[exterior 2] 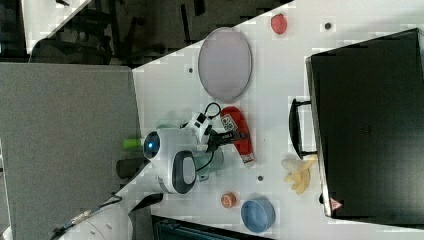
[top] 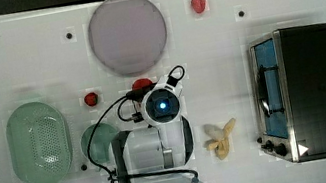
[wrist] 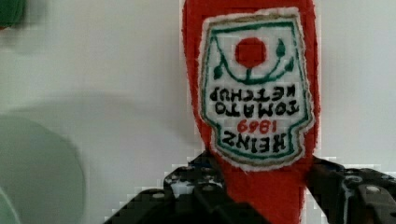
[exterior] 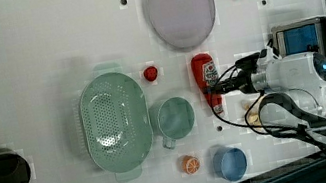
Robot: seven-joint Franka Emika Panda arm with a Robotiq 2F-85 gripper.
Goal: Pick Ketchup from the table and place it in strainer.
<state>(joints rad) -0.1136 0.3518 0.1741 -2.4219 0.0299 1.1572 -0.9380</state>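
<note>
Pale mint-green perforated oval plastic strainer (exterior: pixel 114 122) lay empty, small round green bowl (exterior: pixel 175 118) at its three o'clock in the left view likewise, gripper (wrist: pixel 266 196) clamped astride the red Ketchup bottle (wrist: pixel 252 93).

Your arm (top: pixel 153 146): glossy white rounded shells with dark grey bands at the joints. Wrist cap (top: pixel 162 105): a round dark disc with a blue light glowing at its centre. Black cables (top: pixel 101 127): these loop from the wrist and trail back along the arm. Your gripper (wrist: pixel 266 186): black fingers (wrist: pixel 196 196) fitted with small silver screws.
</note>
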